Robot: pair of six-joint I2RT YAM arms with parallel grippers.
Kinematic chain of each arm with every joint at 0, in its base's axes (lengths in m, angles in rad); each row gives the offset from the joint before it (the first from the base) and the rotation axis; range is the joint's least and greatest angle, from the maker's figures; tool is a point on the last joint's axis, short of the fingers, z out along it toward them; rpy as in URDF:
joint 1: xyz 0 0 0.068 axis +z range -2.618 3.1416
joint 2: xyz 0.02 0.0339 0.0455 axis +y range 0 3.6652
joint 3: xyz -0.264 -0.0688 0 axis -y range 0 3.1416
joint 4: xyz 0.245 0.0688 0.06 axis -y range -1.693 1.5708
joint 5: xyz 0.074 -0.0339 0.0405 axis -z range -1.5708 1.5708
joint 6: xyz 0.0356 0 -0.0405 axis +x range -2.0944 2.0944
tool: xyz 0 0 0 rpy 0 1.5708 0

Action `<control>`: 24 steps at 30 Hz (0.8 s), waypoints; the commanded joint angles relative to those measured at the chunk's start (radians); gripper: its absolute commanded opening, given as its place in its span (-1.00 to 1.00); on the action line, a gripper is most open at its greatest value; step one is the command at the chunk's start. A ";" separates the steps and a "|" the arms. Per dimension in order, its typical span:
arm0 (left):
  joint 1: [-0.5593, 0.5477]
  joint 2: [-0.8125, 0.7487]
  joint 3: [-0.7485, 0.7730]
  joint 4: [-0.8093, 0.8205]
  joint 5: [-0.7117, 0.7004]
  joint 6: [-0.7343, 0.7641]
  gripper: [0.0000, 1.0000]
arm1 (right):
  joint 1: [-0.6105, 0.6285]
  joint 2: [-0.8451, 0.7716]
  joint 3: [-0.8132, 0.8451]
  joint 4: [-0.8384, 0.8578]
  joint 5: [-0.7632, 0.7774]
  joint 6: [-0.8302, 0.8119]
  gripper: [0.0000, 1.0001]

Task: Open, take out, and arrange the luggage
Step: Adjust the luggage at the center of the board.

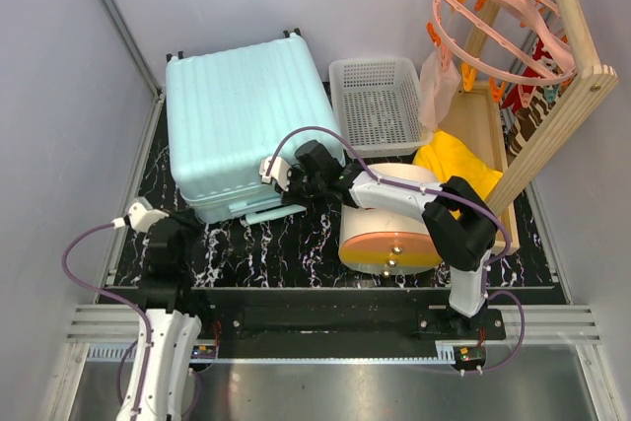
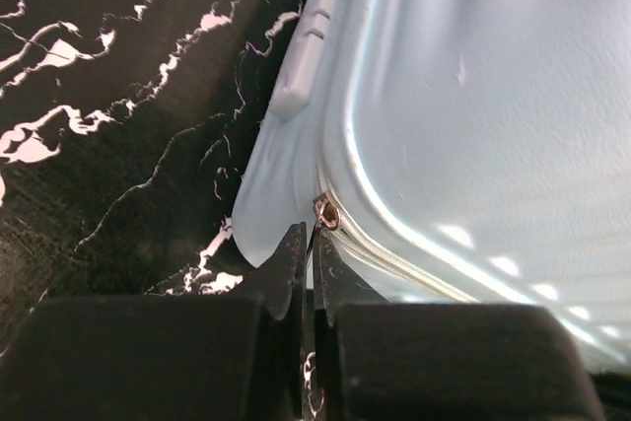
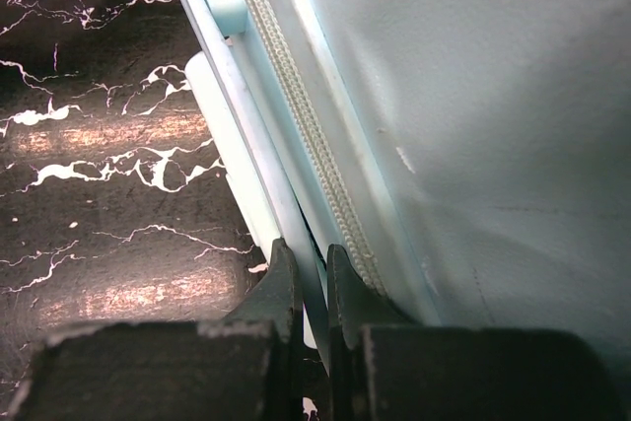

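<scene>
The luggage (image 1: 242,115) is a pale mint-blue ribbed suitcase lying flat and closed at the back left of the table. My left gripper (image 1: 197,216) is at its near left corner. In the left wrist view, the left gripper (image 2: 309,234) is shut on a thin zipper pull that ends in a small copper ring (image 2: 327,212) on the luggage (image 2: 473,125). My right gripper (image 1: 280,187) reaches to the near edge. In the right wrist view, the right gripper (image 3: 308,258) is pinched on a thin pale rim of the luggage (image 3: 463,125), next to the zipper teeth (image 3: 306,145).
A white mesh basket (image 1: 378,101) stands right of the luggage. A cream cylinder with an orange end (image 1: 391,234) lies under the right arm. Yellow cloth (image 1: 455,167) sits by a wooden rack (image 1: 552,96) carrying a pink ring hanger (image 1: 498,22). The tabletop (image 1: 296,248) is black marble.
</scene>
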 commanded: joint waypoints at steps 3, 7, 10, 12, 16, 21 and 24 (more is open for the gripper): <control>0.165 0.064 -0.030 0.122 -0.110 -0.002 -1.00 | -0.205 -0.039 0.054 0.016 0.433 0.331 -1.00; 0.221 0.153 -0.008 0.180 -0.072 0.016 -1.00 | -0.205 -0.038 0.058 0.016 0.427 0.334 -1.00; 0.255 0.211 0.009 0.237 -0.047 0.029 -1.00 | -0.205 -0.038 0.056 0.015 0.417 0.339 -1.00; 0.286 0.250 0.019 0.275 -0.027 0.027 -1.00 | -0.205 -0.039 0.054 0.015 0.413 0.342 -1.00; 0.327 0.300 0.030 0.317 0.014 0.015 -1.00 | -0.205 -0.042 0.051 0.015 0.410 0.345 -1.00; 0.349 0.305 0.067 0.285 0.063 0.013 -0.46 | -0.205 -0.047 0.054 0.007 0.387 0.355 -1.00; 0.353 0.265 0.128 0.191 0.068 0.015 0.91 | -0.205 -0.067 0.053 -0.013 0.356 0.366 -1.00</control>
